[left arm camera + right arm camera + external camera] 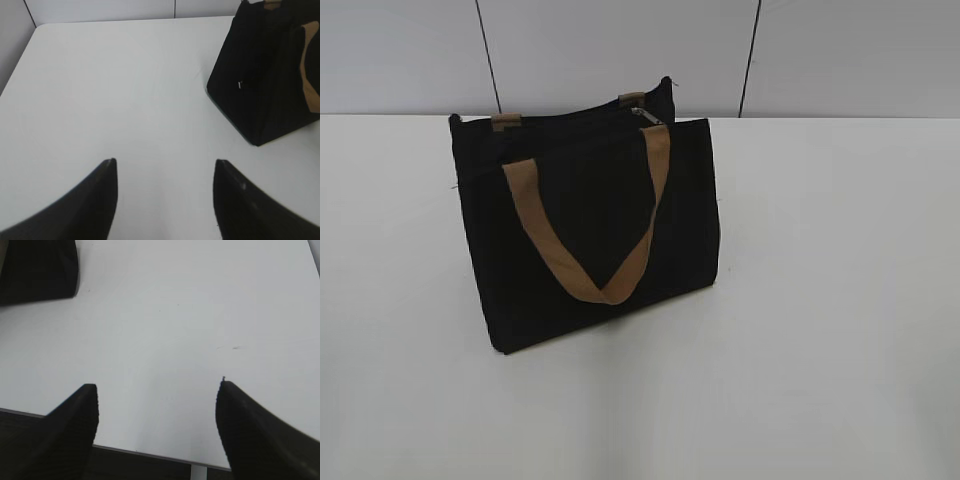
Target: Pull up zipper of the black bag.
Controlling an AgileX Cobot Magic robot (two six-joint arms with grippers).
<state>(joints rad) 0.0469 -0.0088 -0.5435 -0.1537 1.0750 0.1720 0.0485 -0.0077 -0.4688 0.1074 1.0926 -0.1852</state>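
The black bag [590,220] stands upright on the white table, a boxy tote with a tan handle [595,225] hanging down its front. The zipper runs along its top edge, with a small silver-grey pull [646,113] near the right end. Neither gripper shows in the exterior view. In the left wrist view my left gripper [165,165] is open and empty over bare table, with the bag [265,80] at the upper right, well apart. In the right wrist view my right gripper [157,387] is open and empty near the table's front edge, with the bag's corner [37,270] at the upper left.
The white table [840,300] spreads around the bag on all sides. A grey panelled wall [620,50] stands behind it. The table's front edge [150,450] shows under the right gripper.
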